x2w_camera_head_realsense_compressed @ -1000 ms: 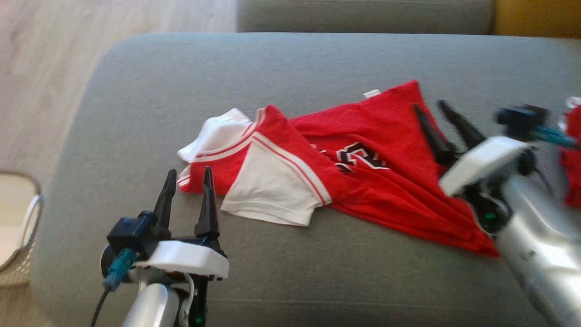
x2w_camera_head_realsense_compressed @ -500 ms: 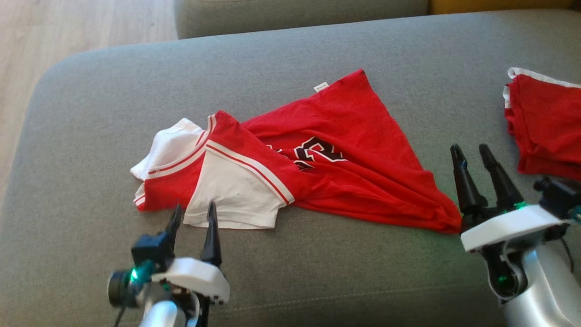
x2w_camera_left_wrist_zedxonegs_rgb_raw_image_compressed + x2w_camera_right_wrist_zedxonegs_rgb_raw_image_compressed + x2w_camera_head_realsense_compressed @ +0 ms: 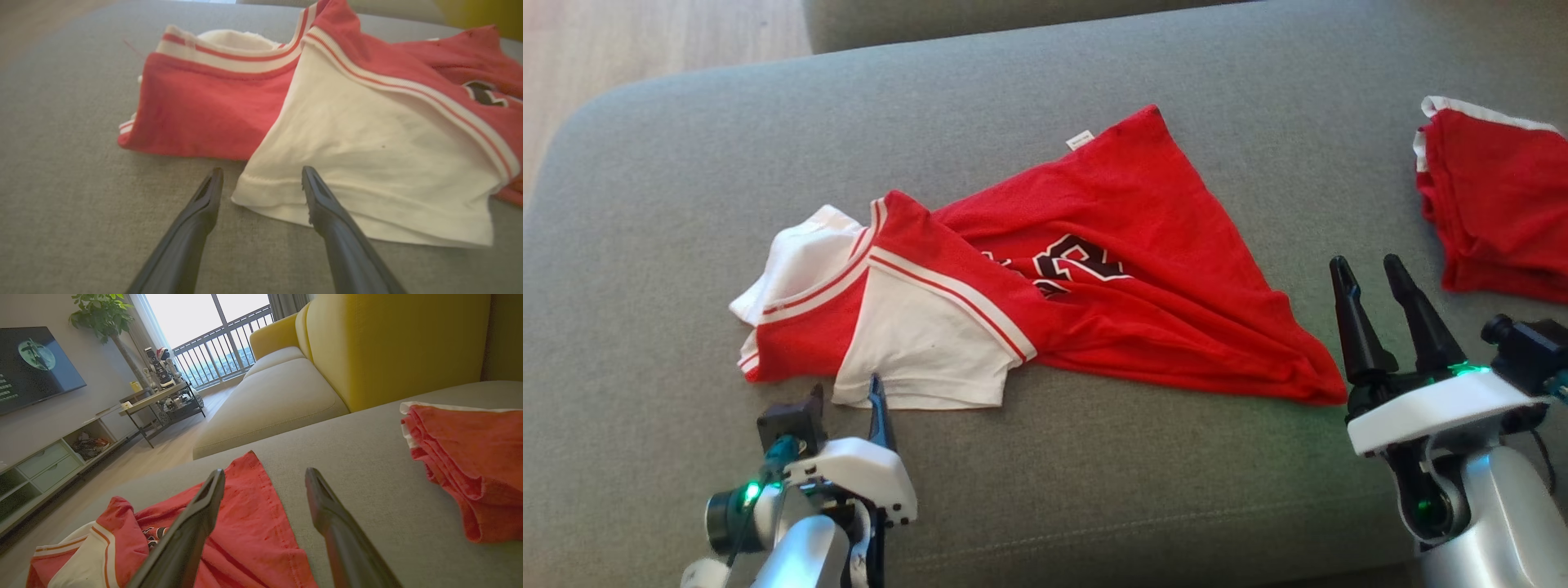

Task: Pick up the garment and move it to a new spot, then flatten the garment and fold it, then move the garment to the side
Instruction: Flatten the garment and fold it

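Observation:
A red and white garment [image 3: 1111, 286] lies crumpled on the grey sofa cushion [image 3: 1094, 490], its white sleeve [image 3: 923, 343] toward me. My left gripper [image 3: 845, 390] is open just in front of that sleeve's hem. In the left wrist view the sleeve's corner [image 3: 367, 163] lies at the mouth of the open left gripper [image 3: 262, 171], with the right fingertip [image 3: 310, 179] over the hem. My right gripper [image 3: 1365, 265] stands open and empty beside the garment's pointed right end. In the right wrist view the garment [image 3: 245, 522] shows behind the right gripper [image 3: 264, 473].
A second red garment [image 3: 1494, 204] lies folded at the cushion's right, also seen as a red pile [image 3: 470, 457] in the right wrist view. Wood floor [image 3: 645, 41] lies beyond the cushion's left edge. A yellow sofa [image 3: 388, 347] stands behind.
The head camera has turned, shifting the whole picture and bringing the second red garment into view. My right gripper has come off the garment's right edge to its pointed end. The left sits lower.

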Motion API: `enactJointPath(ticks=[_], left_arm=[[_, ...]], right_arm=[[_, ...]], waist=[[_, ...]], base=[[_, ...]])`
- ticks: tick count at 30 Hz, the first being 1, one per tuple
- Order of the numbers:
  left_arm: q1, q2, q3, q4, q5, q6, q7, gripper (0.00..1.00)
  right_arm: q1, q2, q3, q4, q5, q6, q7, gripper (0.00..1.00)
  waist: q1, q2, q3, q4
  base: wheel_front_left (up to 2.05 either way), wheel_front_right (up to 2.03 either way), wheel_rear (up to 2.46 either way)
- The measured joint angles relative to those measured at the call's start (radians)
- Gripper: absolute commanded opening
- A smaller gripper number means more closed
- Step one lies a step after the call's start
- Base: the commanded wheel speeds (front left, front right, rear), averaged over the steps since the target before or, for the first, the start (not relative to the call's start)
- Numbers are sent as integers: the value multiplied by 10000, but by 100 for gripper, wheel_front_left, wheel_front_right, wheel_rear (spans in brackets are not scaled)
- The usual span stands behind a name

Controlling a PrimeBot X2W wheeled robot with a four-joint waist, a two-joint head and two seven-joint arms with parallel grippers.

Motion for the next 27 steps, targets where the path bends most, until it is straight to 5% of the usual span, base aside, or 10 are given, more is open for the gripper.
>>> enactJointPath(ticks=[16,17,18,20,21,27], left_arm=[[-657,0,61,1440,-251,-119,-19,100],[-687,0,56,1503,-255,-196,-48,82],[-710,0,44,1578,-274,-207,-50,82],[-733,0,-15,1693,-303,-299,-46,13],[-735,0,-42,1726,-326,-330,-44,0],[-521,27,-31,1302,-451,-378,-2,0]], right_arm=[[-8,56,-293,8,-385,0,90,100],[-7,56,-303,19,-416,0,92,100],[-7,56,-326,35,-441,0,92,100],[-6,58,-441,94,-453,0,155,100],[-5,58,-502,142,-504,0,192,100],[57,286,-765,508,-965,0,510,100]], waist=[[0,0,86,-298],[0,0,71,-308],[0,0,53,-314],[0,0,9,-319],[0,0,-15,-320],[0,0,-224,-330]], base=[[0,0,0],[0,0,0],[0,0,0],[0,0,0],[0,0,0],[0,0,0]])
